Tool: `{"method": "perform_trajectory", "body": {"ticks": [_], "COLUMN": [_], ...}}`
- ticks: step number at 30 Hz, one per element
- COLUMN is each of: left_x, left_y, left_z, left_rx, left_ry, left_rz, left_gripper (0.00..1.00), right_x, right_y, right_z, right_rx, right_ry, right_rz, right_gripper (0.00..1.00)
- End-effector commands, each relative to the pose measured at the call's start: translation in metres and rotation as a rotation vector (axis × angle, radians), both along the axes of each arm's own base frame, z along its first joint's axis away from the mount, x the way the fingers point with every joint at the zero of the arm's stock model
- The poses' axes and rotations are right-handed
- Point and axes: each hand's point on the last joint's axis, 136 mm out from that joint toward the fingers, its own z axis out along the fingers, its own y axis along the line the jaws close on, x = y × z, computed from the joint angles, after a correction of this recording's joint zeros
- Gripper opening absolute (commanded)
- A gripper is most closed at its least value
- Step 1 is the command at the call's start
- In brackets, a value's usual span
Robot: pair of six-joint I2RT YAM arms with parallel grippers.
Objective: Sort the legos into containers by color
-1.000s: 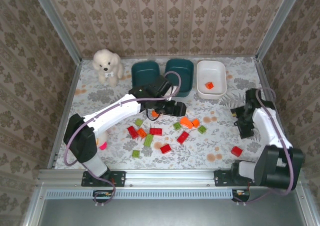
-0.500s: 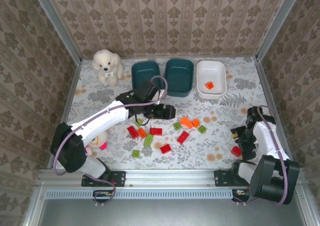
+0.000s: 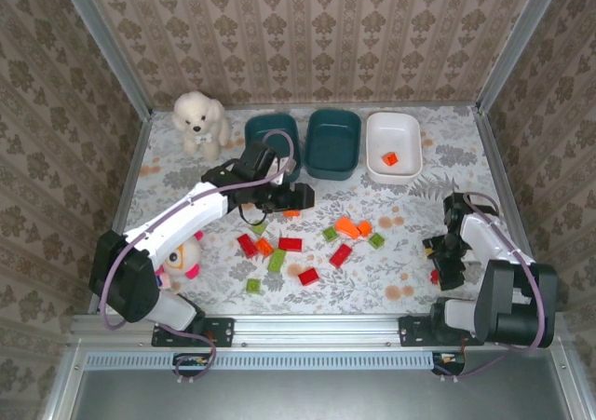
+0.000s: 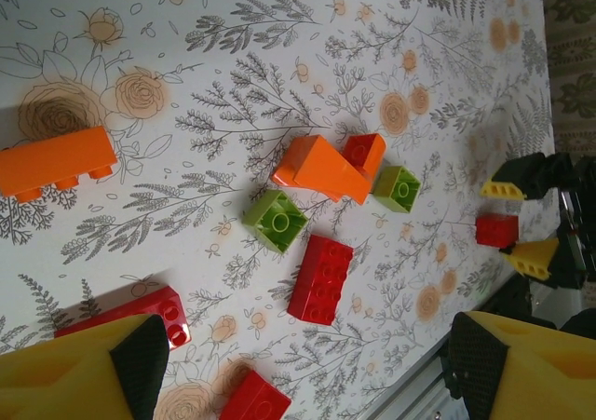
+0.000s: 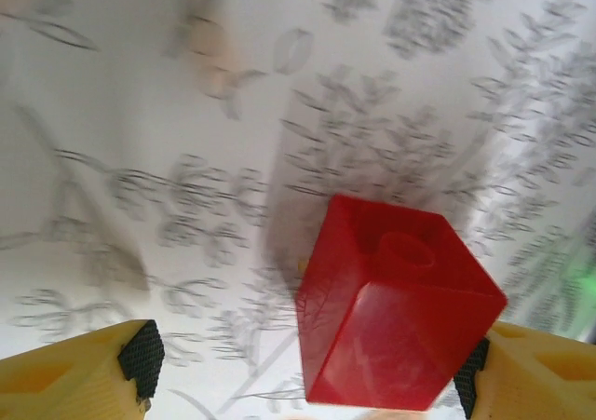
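Observation:
Red, orange and green legos (image 3: 308, 276) lie scattered mid-table. My left gripper (image 3: 296, 196) hovers open above their far side, by an orange brick (image 3: 291, 213). Its wrist view looks down between wide jaws (image 4: 307, 369) on a red brick (image 4: 321, 277), a green brick (image 4: 277, 220) and an orange piece (image 4: 321, 167). At the near right my right gripper (image 3: 445, 257) stands open around a lone red brick (image 5: 400, 313), which lies against the right pad (image 5: 470, 378), clear of the left. Two teal containers (image 3: 270, 117) (image 3: 333, 113) and a white one (image 3: 393, 116) line the back; the white holds an orange-red brick (image 3: 389, 158).
A white plush dog (image 3: 199, 122) sits at the back left. A pink-and-yellow doll toy (image 3: 182, 260) lies beside the left arm near the front. Patterned walls and metal rails close in the table on three sides.
My right arm swung back toward the near right and came down around the lone red brick, its jaws narrowing. My left gripper drew leftward, away from the pile's middle.

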Motion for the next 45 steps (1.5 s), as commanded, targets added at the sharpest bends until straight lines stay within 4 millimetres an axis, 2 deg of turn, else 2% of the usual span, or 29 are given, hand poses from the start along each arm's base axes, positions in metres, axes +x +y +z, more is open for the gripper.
{"method": "perform_trajectory", "body": {"ticks": [1,3,5,9,12,15,18,21,24,25,27,29,31,33,34,37,40,42,45], "left_x": [0.002,0.003,0.003,0.002,0.001,0.0,0.002,0.012,0.028,0.032,0.037,0.042,0.04,0.037,0.034,0.026,0.018,0.014,0.007], "left_y": [-0.002,-0.001,-0.001,-0.001,0.0,0.0,0.006,0.024,0.056,0.067,0.091,0.117,0.138,0.153,0.159,0.169,0.175,0.179,0.184], "left_z": [0.012,0.013,0.014,0.013,0.013,0.014,0.017,0.026,0.037,0.041,0.042,0.042,0.038,0.037,0.037,0.038,0.04,0.042,0.044], "left_rx": [-0.021,-0.021,-0.023,-0.024,-0.024,-0.023,-0.017,-0.002,0.008,0.007,0.027,0.034,0.052,0.063,0.067,0.071,0.076,0.083,0.093], "left_ry": [-0.015,-0.015,-0.014,-0.011,-0.012,-0.011,-0.016,-0.04,-0.071,-0.078,-0.077,-0.069,-0.041,-0.027,-0.029,-0.046,-0.061,-0.077,-0.087], "left_rz": [-0.031,-0.031,-0.03,-0.031,-0.032,-0.033,-0.009,0.087,0.235,0.285,0.383,0.485,0.56,0.61,0.628,0.658,0.67,0.675,0.682], "left_gripper": [0.83,0.83,0.83,0.82,0.82,0.82,0.82,0.81,0.81,0.81,0.81,0.81,0.81,0.81,0.81,0.81,0.81,0.81,0.81], "right_x": [0.018,0.018,0.019,0.017,0.012,0.013,0.035,0.082,0.151,0.177,0.223,0.264,0.296,0.32,0.331,0.353,0.365,0.371,0.376], "right_y": [-0.011,-0.014,-0.02,-0.016,-0.011,-0.008,-0.004,0.013,0.067,0.095,0.155,0.223,0.279,0.32,0.337,0.373,0.391,0.397,0.406], "right_z": [0.0,-0.001,0.0,-0.005,-0.01,-0.011,0.01,0.059,0.111,0.126,0.143,0.15,0.155,0.152,0.144,0.117,0.095,0.088,0.09], "right_rx": [-0.038,-0.043,-0.059,-0.032,-0.026,-0.026,-0.06,-0.141,-0.188,-0.185,-0.154,-0.098,-0.052,-0.027,-0.007,0.043,0.056,0.051,0.048], "right_ry": [-0.038,-0.034,-0.043,-0.039,-0.04,-0.079,-0.149,-0.267,-0.414,-0.466,-0.561,-0.631,-0.694,-0.724,-0.729,-0.754,-0.795,-0.826,-0.88], "right_rz": [-0.057,-0.075,-0.083,-0.07,-0.068,-0.073,0.007,0.208,0.481,0.577,0.738,0.888,0.994,1.071,1.096,1.138,1.162,1.178,1.204], "right_gripper": [0.81,0.8,0.75,0.69,0.56,0.37,0.29,0.25,0.23,0.23,0.22,0.22,0.22,0.22,0.22,0.22,0.2,0.18,0.16]}}
